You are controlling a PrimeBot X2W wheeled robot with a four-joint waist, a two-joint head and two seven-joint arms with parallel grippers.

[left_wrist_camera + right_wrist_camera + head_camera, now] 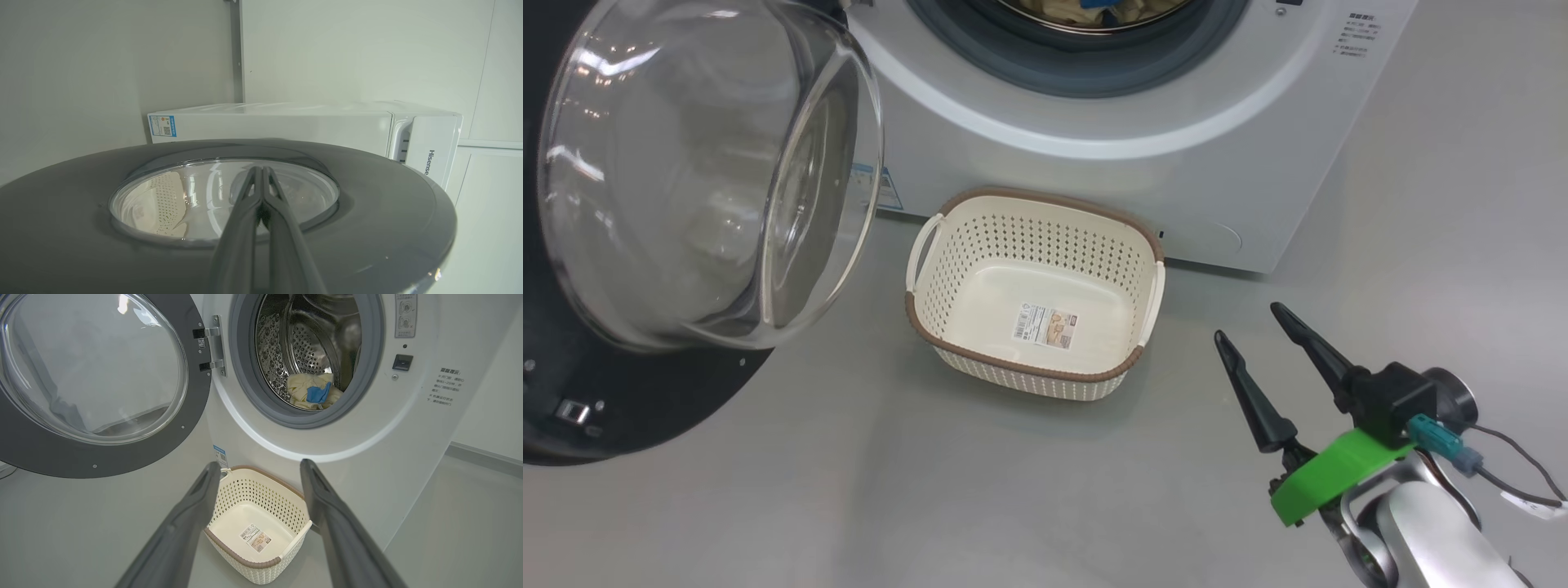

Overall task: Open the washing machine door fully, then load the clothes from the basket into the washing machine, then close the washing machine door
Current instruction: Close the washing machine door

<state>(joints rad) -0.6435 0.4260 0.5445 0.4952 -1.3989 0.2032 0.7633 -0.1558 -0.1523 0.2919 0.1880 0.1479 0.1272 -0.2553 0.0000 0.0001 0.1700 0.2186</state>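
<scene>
The washer [1029, 163] stands open on the grey floor [849, 490]. Its door [703, 171] is swung wide on its hinges to the robot's left, with the glass bowl bulging toward the head camera. The basket [1045, 245] sits on the floor just in front of the washer, below the drum opening, and holds nothing but the sticker [1044, 325] on its bottom. The clothes [312, 392], pale cream with a bright blue patch, lie heaped at the bottom of the steel drum, behind the grey gasket. The right gripper [1247, 322] hangs to the right of the basket, well apart from it, with its jaws spread wide and empty and pointing toward the washer. The left gripper [261, 169] is at the door's outer face, its jaws pressed together with nothing between them. Whether they touch the glass cannot be told.
</scene>
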